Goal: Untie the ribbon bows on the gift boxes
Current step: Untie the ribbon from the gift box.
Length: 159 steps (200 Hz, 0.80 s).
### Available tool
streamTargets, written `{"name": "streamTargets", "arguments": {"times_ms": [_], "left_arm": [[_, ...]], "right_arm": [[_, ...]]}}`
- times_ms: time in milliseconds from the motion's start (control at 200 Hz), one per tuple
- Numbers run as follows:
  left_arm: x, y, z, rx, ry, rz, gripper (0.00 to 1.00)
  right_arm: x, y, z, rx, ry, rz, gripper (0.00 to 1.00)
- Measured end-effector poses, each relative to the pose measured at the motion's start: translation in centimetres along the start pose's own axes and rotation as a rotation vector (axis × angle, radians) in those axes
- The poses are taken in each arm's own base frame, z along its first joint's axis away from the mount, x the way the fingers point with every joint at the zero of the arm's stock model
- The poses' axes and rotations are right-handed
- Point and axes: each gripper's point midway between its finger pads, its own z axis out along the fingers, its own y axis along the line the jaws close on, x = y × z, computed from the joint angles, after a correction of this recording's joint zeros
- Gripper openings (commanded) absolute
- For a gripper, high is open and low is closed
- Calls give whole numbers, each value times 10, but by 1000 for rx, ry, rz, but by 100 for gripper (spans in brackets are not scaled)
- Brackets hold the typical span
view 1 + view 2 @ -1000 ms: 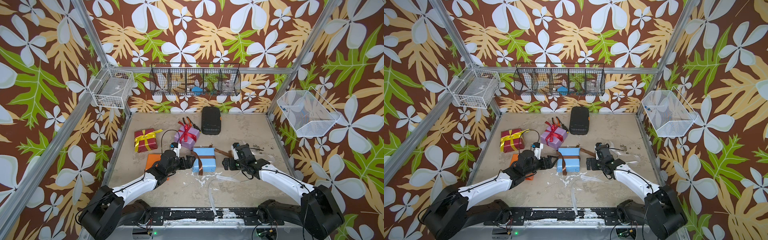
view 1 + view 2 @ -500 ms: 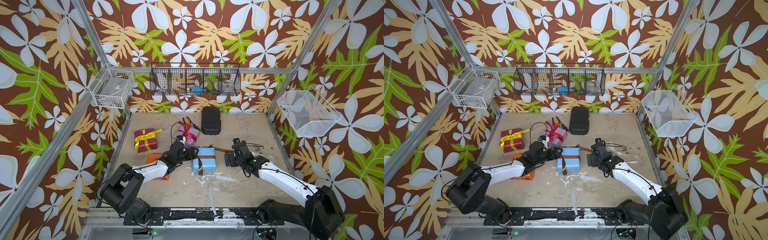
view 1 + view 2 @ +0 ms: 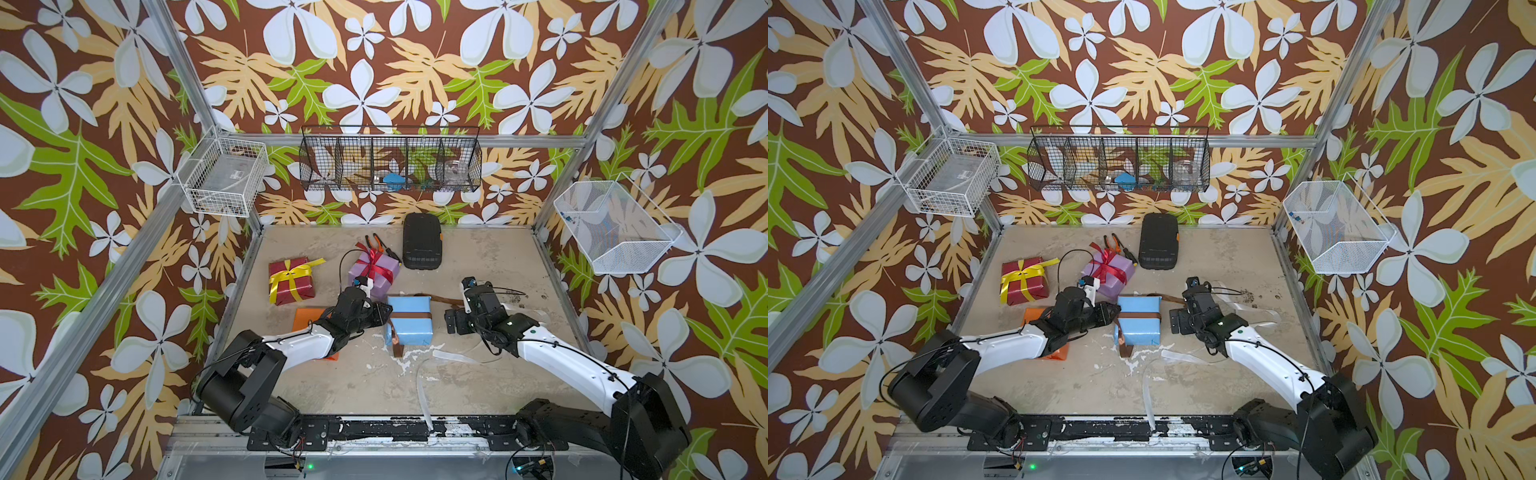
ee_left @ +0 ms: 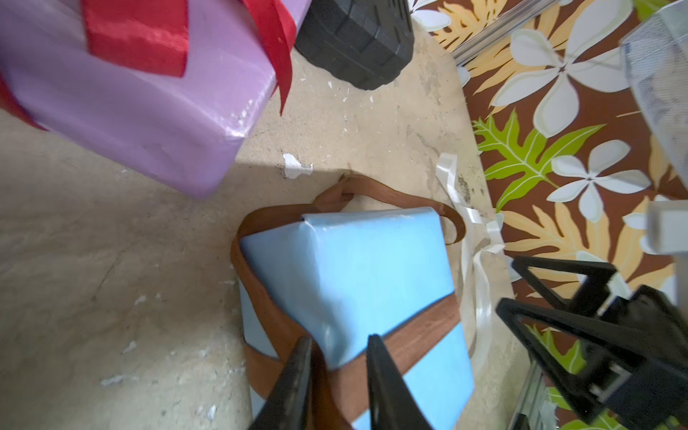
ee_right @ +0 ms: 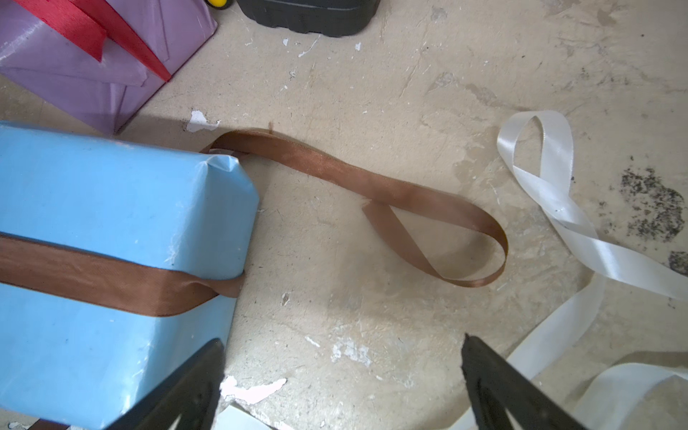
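The light blue box (image 3: 409, 322) sits between the end effectors. Its brown ribbon (image 5: 93, 277) is untied, with one flat band across the top and a loose tail curling on the bench (image 3: 478, 374). The left end effector (image 4: 338, 342) is closing on that ribbon at the box's edge. The right end effector (image 5: 342, 372) is spread wide.

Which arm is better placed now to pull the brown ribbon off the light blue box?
Left, probably: the left gripper is closing on the brown ribbon at the edge of the light blue box, while the right gripper stands open over the table beside it.
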Motion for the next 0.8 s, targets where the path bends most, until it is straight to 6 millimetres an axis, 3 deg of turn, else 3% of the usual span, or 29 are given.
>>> {"name": "streamTargets", "arguments": {"times_ms": [145,215,275,370,470,606,746,796], "left_arm": [[17,1,-28,38,-5,-21,12],[33,8,-40,41,8,-40,16],[48,17,-46,31,33,-49,43],[64,30,-54,-9,71,-77,99],[55,37,-60,-78,32,-76,100],[15,37,-70,-181,-104,-44,100],[-29,20,-71,-216,-220,14,100],[-42,8,-65,-208,-232,38,100]], "right_arm": [[0,2,7,2,14,-6,100],[-2,4,8,-5,13,-5,100],[-4,6,9,-14,11,-4,100],[-7,15,8,-65,4,-1,100],[-8,27,4,-125,-10,-5,100],[-2,38,1,-190,-4,-12,100],[13,51,-7,-259,16,-28,100],[19,59,-12,-293,20,-42,93]]}}
